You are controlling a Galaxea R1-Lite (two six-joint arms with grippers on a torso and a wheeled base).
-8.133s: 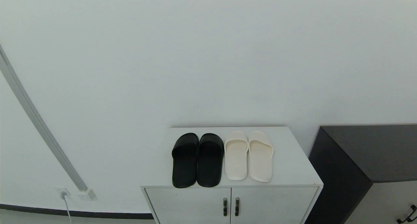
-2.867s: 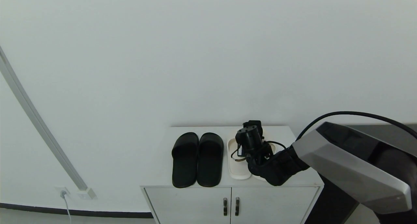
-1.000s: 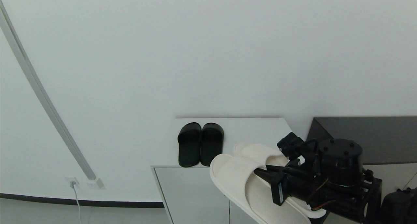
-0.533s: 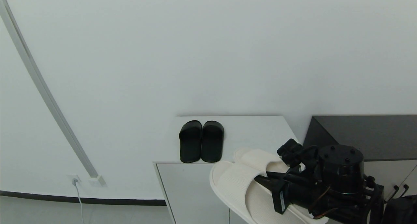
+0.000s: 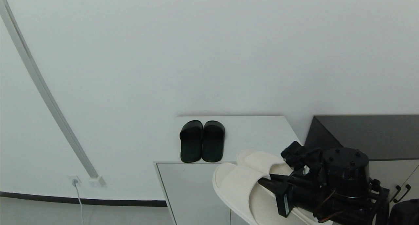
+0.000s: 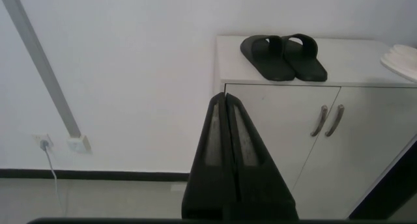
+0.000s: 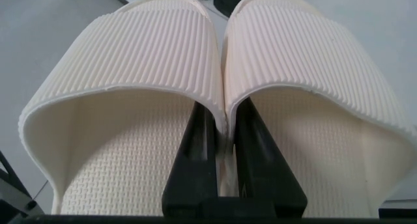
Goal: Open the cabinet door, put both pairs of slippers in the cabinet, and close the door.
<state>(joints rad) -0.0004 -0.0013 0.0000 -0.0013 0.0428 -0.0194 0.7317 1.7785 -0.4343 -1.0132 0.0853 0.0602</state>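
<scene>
My right gripper (image 5: pixel 266 181) is shut on the pair of white slippers (image 5: pixel 244 182), pinching their inner edges together; it holds them in the air in front of the white cabinet (image 5: pixel 258 130). In the right wrist view the white slippers (image 7: pixel 215 87) lie side by side over my fingers (image 7: pixel 195 152). The pair of black slippers (image 5: pixel 202 140) rests on the cabinet top, left of centre. Both cabinet doors (image 6: pixel 287 129) are closed, their handles (image 6: pixel 328 120) side by side. My left gripper (image 6: pixel 226 113) is shut with nothing in it, low and out in front of the cabinet's left side.
A dark cabinet (image 5: pixel 363 136) stands right of the white one. A wall outlet with a plugged cable (image 5: pixel 74 180) and a slanted grey conduit (image 5: pixel 39 84) are on the wall at left. Floor lies free left of the cabinet.
Since about three seconds ago my right gripper lifted the white slippers off the cabinet top and drew them back. The head view has shifted. In the last half second the slippers barely moved.
</scene>
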